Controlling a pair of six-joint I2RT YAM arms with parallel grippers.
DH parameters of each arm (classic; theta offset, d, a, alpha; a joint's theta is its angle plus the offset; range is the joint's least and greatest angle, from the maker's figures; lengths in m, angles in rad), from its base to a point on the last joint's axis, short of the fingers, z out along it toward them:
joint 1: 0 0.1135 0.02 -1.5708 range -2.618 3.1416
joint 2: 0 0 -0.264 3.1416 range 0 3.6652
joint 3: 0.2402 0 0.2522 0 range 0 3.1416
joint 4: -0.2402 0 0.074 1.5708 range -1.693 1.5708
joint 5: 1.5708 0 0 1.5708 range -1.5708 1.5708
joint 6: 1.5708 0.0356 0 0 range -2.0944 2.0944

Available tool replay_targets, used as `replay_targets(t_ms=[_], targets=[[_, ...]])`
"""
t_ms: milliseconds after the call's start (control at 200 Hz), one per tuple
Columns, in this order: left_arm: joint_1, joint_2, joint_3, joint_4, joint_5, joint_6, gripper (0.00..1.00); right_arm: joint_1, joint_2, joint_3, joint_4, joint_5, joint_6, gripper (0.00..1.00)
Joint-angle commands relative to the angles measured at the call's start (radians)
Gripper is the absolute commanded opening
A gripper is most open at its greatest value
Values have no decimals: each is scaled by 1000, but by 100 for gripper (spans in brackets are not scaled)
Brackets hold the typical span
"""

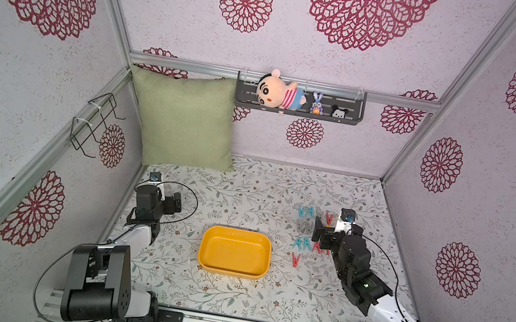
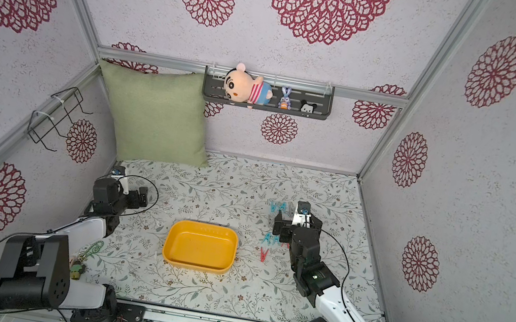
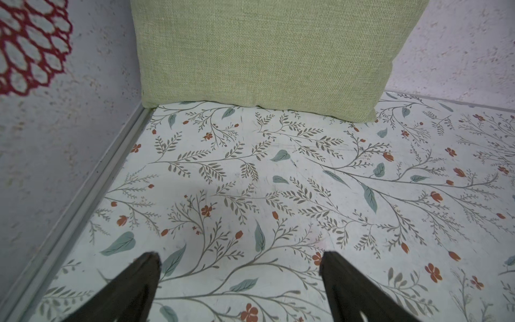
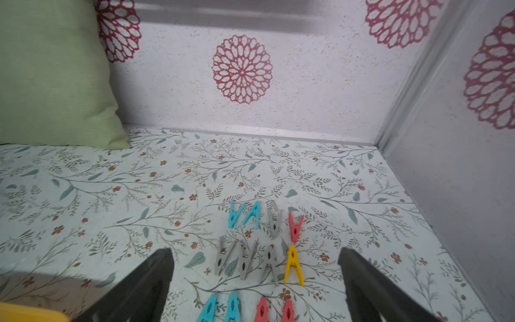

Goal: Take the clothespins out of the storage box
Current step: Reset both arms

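The yellow storage box stands mid-table and shows nothing inside; a corner of it shows in the right wrist view. The clothespins lie in rows on the table to its right, with one red clothespin nearest the front. In the right wrist view I see blue, grey, a yellow one and red. My right gripper hovers open over these rows, holding nothing. My left gripper is open over bare table at the left.
A green pillow leans in the back left corner. A dark wall shelf with plush toys hangs on the back wall, a wire rack on the left wall. A small keychain lies near the left arm's base.
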Motion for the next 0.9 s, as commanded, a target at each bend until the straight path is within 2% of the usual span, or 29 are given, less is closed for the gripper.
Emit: replay_targets(t_ms=[0, 40, 65, 160, 210, 245, 390, 485, 605, 655, 725, 785, 891], targets=[[-31, 91, -113, 437, -41, 7, 97, -63, 7, -20, 66, 30, -43, 99], [-40, 141, -162, 613, -65, 18, 97, -98, 21, -40, 101, 15, -53, 99], [-42, 143, -177, 645, -76, 17, 97, -125, 31, -57, 125, 0, -60, 99], [-50, 102, -131, 483, -171, -24, 97, -237, 69, -144, 289, -83, -82, 99], [-49, 123, -85, 435, -248, -44, 97, -289, 100, -201, 411, -132, -96, 99], [-52, 131, -88, 452, -259, -37, 97, -314, 126, -241, 501, -155, -103, 99], [-51, 124, -87, 434, -165, -10, 97, -399, 286, -362, 873, -300, -116, 99], [-50, 125, -84, 431, -168, -10, 98, -407, 398, -361, 989, -371, -166, 99], [-50, 124, -82, 429, -167, -10, 97, -407, 564, -353, 1120, -414, -206, 99], [-50, 125, -83, 430, -167, -10, 97, -424, 596, -364, 1167, -367, -166, 99], [-50, 125, -83, 427, -165, -10, 97, -457, 683, -396, 1325, -421, -147, 99], [-49, 124, -83, 427, -165, -10, 97, -459, 648, -365, 1203, -451, -159, 99], [-49, 124, -82, 426, -164, -10, 97, -473, 666, -328, 1167, -447, -135, 99]])
